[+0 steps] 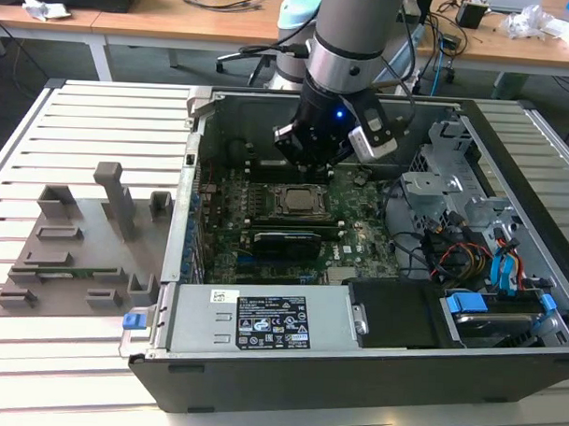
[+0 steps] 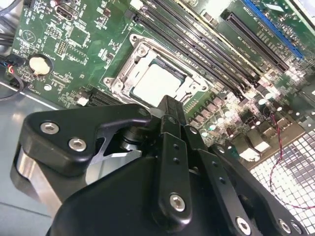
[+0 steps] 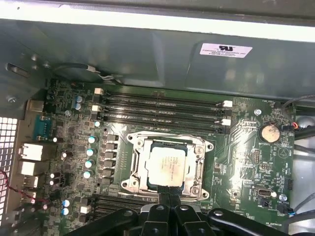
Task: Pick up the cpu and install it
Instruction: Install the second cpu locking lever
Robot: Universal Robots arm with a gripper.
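Print shows on the white rectangular label point(image 1: 260, 328) of the grey metal power supply box point(image 1: 332, 319), too small to read.

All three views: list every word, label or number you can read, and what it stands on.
Power supply label, exterior view: print too small to read.
Case-wall sticker, first wrist view: blurred, unreadable.
cpu top, first wrist view: faint marking, unreadable.
Motherboard lettering, first wrist view: too small to read.
No text is legible.

cpu point(image 3: 166, 166): I'm seeing smooth, silvery-white matt metal.
socket frame point(image 3: 197, 169): I'm seeing dull bare metal.
gripper point(image 2: 170, 110): I'm seeing matt black fingers.
motherboard point(image 3: 246, 162): I'm seeing glossy green.
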